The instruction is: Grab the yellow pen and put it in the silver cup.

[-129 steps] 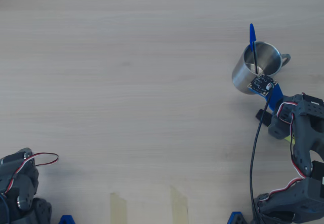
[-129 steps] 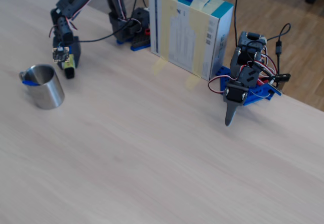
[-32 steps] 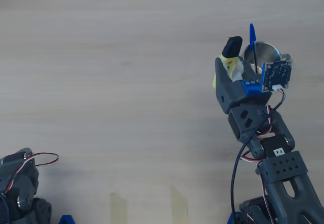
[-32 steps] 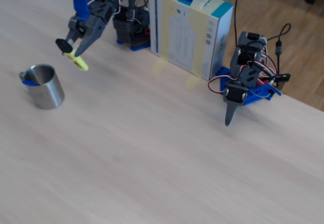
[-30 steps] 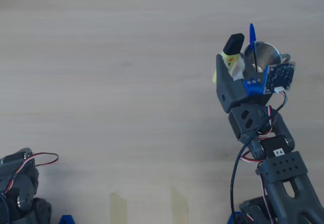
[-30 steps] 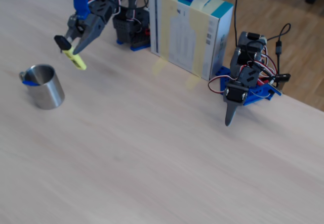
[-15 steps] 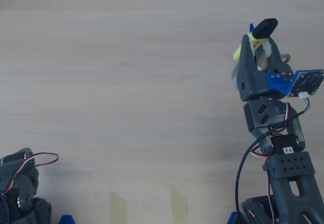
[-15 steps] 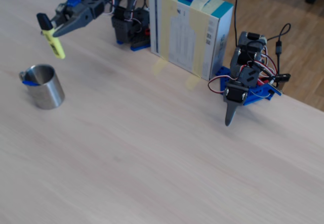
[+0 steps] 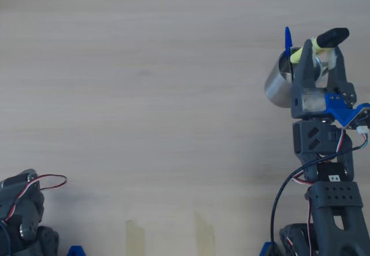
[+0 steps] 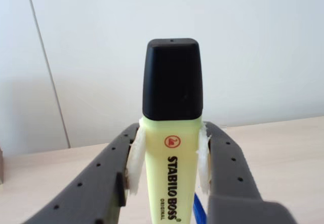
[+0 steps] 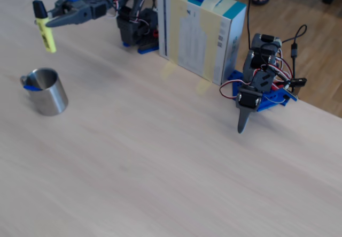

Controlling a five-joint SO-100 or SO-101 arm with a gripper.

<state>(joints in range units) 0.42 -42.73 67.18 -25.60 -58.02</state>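
My gripper [image 9: 318, 48] is shut on the yellow pen [image 9: 305, 52], a fluorescent highlighter with a black cap. In the wrist view the pen [image 10: 169, 173] stands cap up between the padded fingers [image 10: 135, 158]. In the fixed view the gripper [image 11: 53, 20] holds the pen [image 11: 47, 33] almost upright in the air, above the silver cup [image 11: 48, 92] and not touching it. The cup [image 9: 280, 85] stands on the table under the gripper, with a thin blue pen [image 9: 287, 41] standing in it.
A second arm [image 11: 257, 87] rests at the right with its gripper pointing down; it also shows in the overhead view [image 9: 23, 212]. A white and teal box [image 11: 200, 28] stands between the arm bases. Two tape strips [image 9: 136, 236] lie near the overhead view's bottom edge.
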